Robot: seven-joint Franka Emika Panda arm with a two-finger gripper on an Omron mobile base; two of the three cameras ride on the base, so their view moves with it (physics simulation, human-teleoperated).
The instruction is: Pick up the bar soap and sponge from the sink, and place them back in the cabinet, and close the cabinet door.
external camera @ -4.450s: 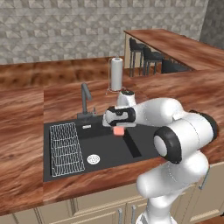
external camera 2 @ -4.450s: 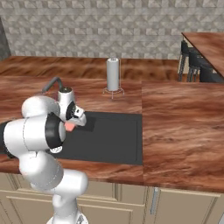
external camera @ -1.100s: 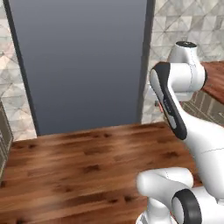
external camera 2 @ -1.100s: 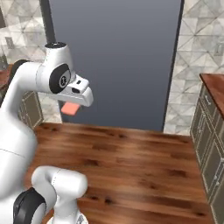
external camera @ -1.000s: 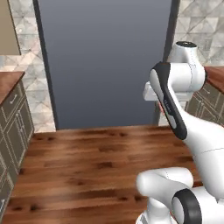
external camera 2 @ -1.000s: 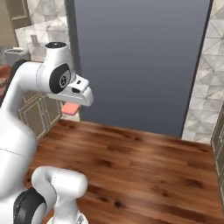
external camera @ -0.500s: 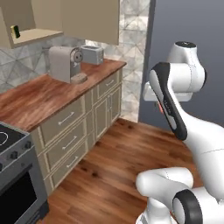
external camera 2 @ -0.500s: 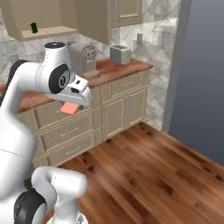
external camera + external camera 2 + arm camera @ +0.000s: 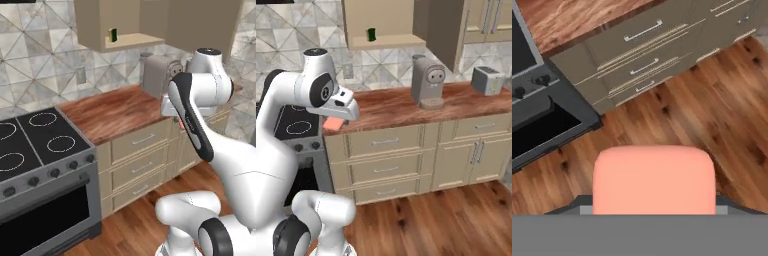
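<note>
Between my fingers sits the soap [image 9: 654,179], a salmon-pink block that spans the gap from one side to the other, so my jaws stand only as far apart as the soap is wide and are closed onto its two ends. In the right base view my gripper [image 9: 336,121] hangs under the white wrist with the soap's pink edge showing just below it. Since half a second ago the base has turned: the coffee machine [image 9: 426,81] and the counter [image 9: 391,108], then off to one side, are now ahead of me, and more of the stove [image 9: 37,150] has come into the left base view, while my grip on the soap is unchanged. Four and a half seconds ago I was over the sink with the same block in my fingers. Above and beyond my jaws the cabinet [image 9: 383,22] is open, with the sponge [image 9: 372,34] standing as a small dark green block on its shelf. The cabinet door [image 9: 440,30] is swung out towards me, up and to the right of my jaws. Below my jaws the hand view looks down on beige drawers [image 9: 647,55] and a wooden floor [image 9: 702,115], well apart from the soap. A toaster [image 9: 487,80] stands on the counter far to my right.
</note>
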